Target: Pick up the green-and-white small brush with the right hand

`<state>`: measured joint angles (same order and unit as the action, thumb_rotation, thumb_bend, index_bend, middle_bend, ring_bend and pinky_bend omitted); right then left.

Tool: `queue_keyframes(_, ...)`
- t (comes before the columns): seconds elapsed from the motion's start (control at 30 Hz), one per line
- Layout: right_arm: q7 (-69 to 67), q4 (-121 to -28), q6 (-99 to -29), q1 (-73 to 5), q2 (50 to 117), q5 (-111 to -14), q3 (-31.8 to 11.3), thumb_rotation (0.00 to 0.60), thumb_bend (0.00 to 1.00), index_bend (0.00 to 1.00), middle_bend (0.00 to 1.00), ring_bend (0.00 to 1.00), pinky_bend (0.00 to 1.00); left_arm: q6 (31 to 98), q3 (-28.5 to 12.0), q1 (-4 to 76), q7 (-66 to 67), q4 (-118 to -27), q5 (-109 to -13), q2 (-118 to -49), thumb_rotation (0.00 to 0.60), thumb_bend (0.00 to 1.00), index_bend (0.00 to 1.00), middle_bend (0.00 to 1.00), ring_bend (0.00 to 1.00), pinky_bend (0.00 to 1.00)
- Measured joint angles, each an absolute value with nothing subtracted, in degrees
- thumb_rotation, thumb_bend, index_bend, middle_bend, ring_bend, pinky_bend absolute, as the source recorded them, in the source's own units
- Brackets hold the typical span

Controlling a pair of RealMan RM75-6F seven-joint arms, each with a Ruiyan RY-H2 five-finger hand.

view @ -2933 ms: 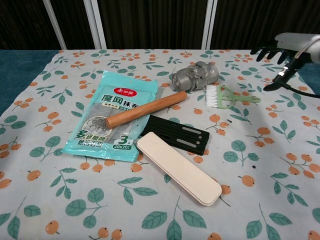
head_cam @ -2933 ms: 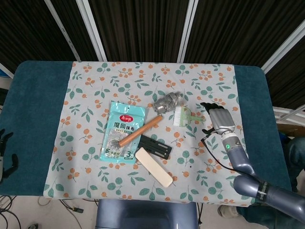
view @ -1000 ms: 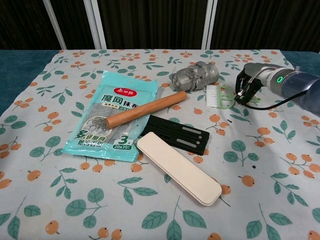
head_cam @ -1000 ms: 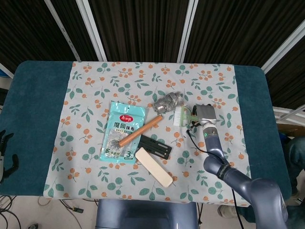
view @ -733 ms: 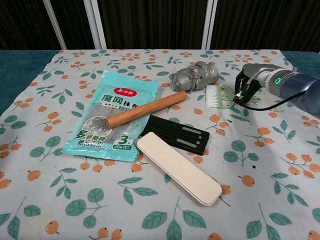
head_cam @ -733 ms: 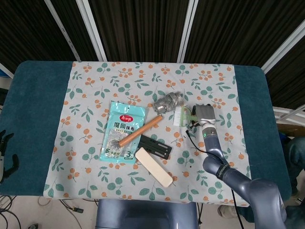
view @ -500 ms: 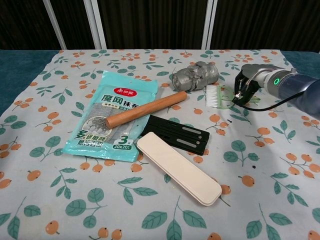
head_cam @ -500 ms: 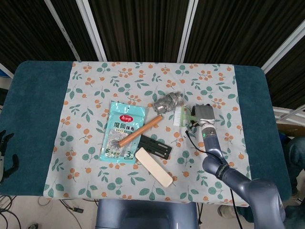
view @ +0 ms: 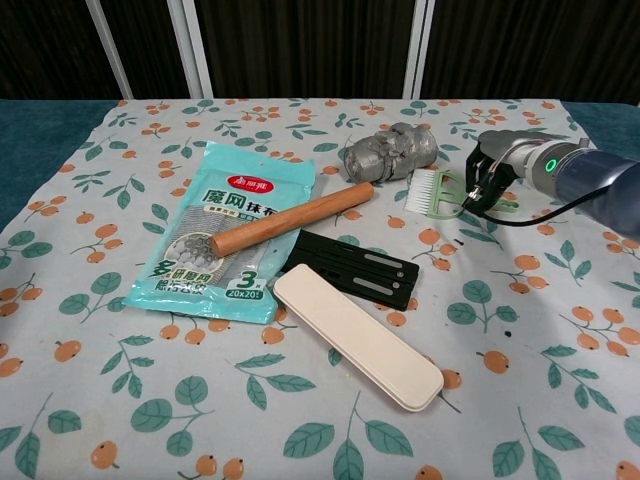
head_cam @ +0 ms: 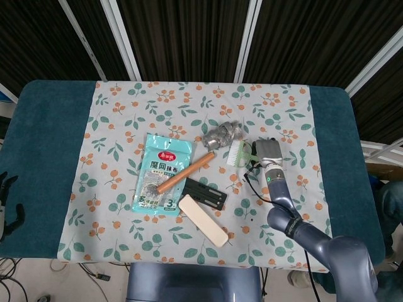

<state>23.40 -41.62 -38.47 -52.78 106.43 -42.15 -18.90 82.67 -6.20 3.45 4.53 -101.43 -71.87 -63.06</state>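
Nearest, the cream case overlaps a black holder. Beyond, the teal cloth packet reads "3" and "20x20". Farther, the right hand covers the green-and-white small brush handle on the tabletop; its fingers' closure is hidden.

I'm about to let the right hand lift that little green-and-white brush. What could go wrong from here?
The right hand covers only the handle end of the brush, so the bristle head might sag or slip out on lifting; whether the fingers have really closed on it cannot be told.

The gray crumpled wad and the wooden stick lie close beside the bristles, so a sideways drag could nudge them.
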Motion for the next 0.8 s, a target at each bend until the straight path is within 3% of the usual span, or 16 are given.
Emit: queue_keyframes(0.8, 18.93, -55.07, -41.44, -48.12, 95.59, -43.81, -19.85, 0.600, 0.45, 0.66, 0.61, 0.54, 0.23, 82.54, -6.12, 3.44, 4.27, -101.75, -71.79, -62.86, 0.600, 0.58, 0.12, 0.01, 0.03, 0.00)
